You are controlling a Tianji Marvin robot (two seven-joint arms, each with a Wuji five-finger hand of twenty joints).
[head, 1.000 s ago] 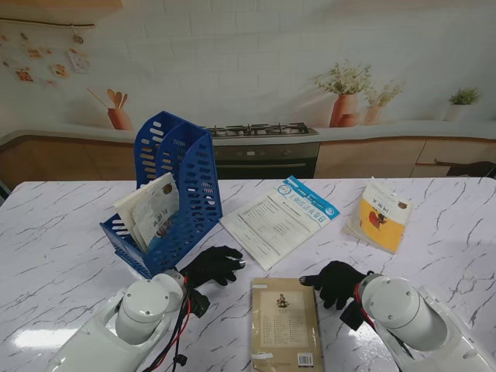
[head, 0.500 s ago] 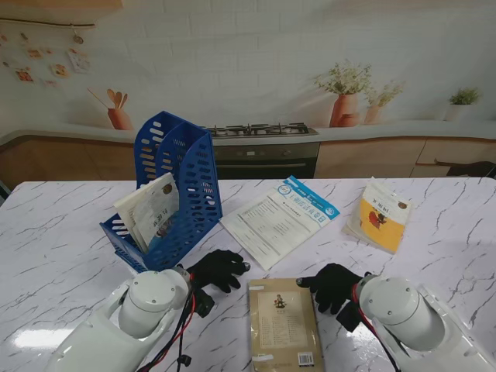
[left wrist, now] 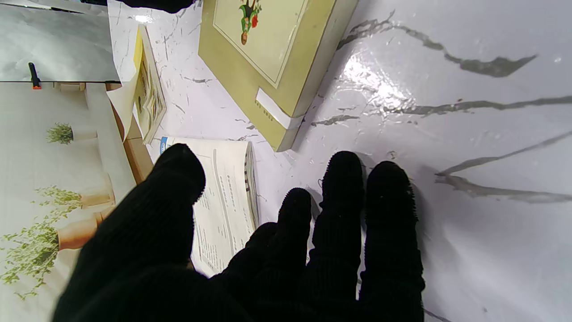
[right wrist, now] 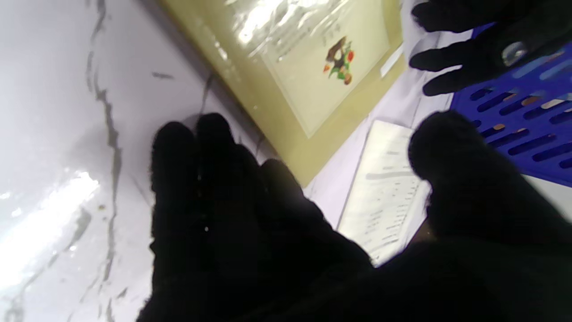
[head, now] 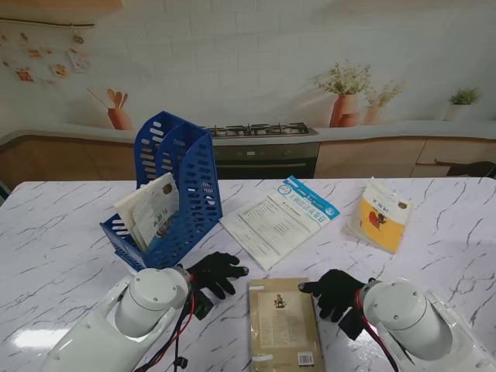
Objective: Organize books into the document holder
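Your left hand [head: 215, 273] has drawn slightly back toward you since a second ago; the tan book [head: 284, 323] lies flat between both hands; your right hand [head: 335, 291] rests beside it; both hands are spread, holding nothing; the blue document holder [head: 177, 186] stands far left.

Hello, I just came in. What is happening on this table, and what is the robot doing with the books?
The robot is sorting books into a blue document holder, which already holds one book. Three more lie flat on the marble table: a tan book nearest the robot, a white and blue booklet, and a yellow book on the right. The left hand and right hand are open on either side of the tan book's far end, holding nothing.
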